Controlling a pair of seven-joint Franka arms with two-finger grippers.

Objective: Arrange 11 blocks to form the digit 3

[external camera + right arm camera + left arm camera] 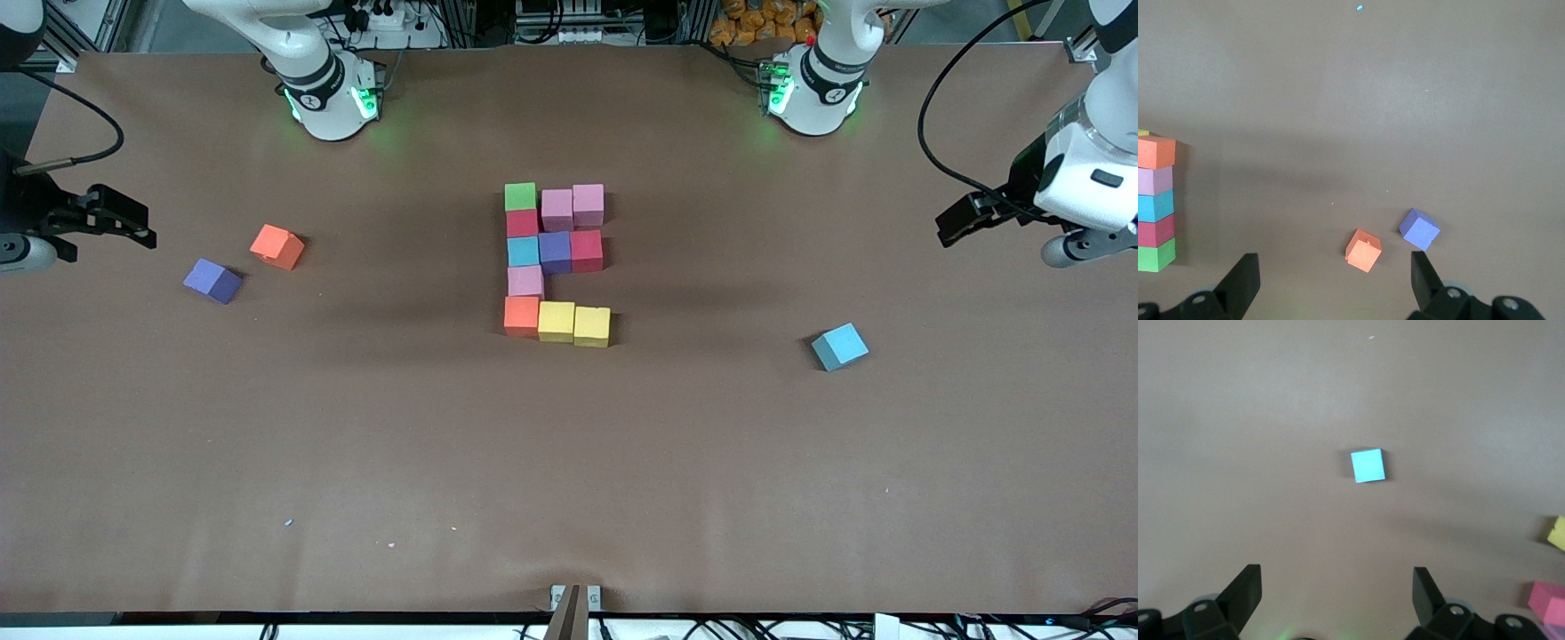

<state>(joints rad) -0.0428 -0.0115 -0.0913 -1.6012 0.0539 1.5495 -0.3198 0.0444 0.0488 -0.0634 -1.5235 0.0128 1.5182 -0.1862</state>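
Note:
Several blocks sit packed together at the table's middle: a column of green (pixel 521 196), red, light blue (pixel 523 252), pink and orange (pixel 521 316), with pink (pixel 588 204), purple and red, and yellow (pixel 591 326) rows branching toward the left arm's end. Loose blocks lie apart: an orange one (pixel 277 246) and a purple one (pixel 212 281) toward the right arm's end, and a light blue one (pixel 838 346) toward the left arm's end. My left gripper (pixel 960 222) (pixel 1336 587) hangs open and empty, the light blue block (pixel 1368 465) ahead of it. My right gripper (pixel 120 218) (pixel 1335 267) hangs open and empty near the orange block (pixel 1363 250) and purple block (pixel 1419 229).
The brown table (pixel 569 462) carries a few tiny foam crumbs (pixel 288 522) near its front edge. Both arm bases (pixel 331 98) stand along the back edge. A small bracket (pixel 574 600) sits at the front edge's middle.

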